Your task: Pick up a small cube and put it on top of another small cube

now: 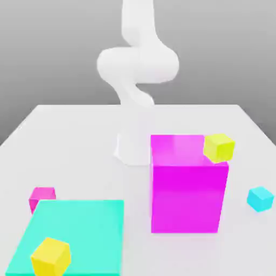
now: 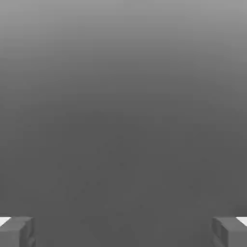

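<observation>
Gaping wide, the gripper (image 2: 123,232) holds nothing between its fingertips.

on the surface (image 1: 91,135), the arm (image 1: 137,64) stands at the back. toward the exterior view's left lies the wide block (image 1: 97,232), with the small cube (image 1: 43,195) behind its far-left corner and a front cube (image 1: 51,257) over its near part. right of centre is the tall block (image 1: 186,197), another small cube (image 1: 218,148) at its top right edge; an outer cube (image 1: 260,199) lies farther right.

Magenta-pink cube (image 1: 43,197) — partly hidden; golden-yellow cube (image 1: 50,257) — cut by lower edge
</observation>
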`<action>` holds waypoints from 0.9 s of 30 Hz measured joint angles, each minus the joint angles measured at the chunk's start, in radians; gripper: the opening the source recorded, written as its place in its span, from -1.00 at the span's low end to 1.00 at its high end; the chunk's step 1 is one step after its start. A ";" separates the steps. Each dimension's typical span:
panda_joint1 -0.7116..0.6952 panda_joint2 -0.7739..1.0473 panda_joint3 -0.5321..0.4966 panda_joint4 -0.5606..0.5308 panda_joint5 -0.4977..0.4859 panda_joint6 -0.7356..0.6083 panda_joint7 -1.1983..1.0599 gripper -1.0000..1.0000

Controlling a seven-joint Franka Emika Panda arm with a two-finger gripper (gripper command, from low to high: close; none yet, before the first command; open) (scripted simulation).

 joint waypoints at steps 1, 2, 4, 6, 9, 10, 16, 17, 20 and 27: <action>-0.004 0.040 -0.029 -0.022 -0.005 0.025 -0.032 0.00; -0.009 0.079 -0.059 -0.044 -0.009 0.049 -0.064 0.00; -0.018 0.153 -0.115 -0.085 -0.015 0.095 -0.127 0.00; -0.028 0.225 -0.171 -0.126 -0.018 0.140 -0.189 0.00; -0.045 0.331 -0.253 -0.186 -0.016 0.207 -0.286 0.00; -0.051 0.367 -0.280 -0.206 -0.014 0.229 -0.320 0.00; -0.098 0.587 -0.425 -0.327 0.031 0.362 -0.544 0.00; -0.109 0.625 -0.444 -0.347 0.044 0.384 -0.585 0.00; -0.170 0.740 -0.475 -0.405 0.094 0.449 -0.715 0.00; -0.348 0.957 -0.256 -0.381 0.368 0.598 -0.947 0.00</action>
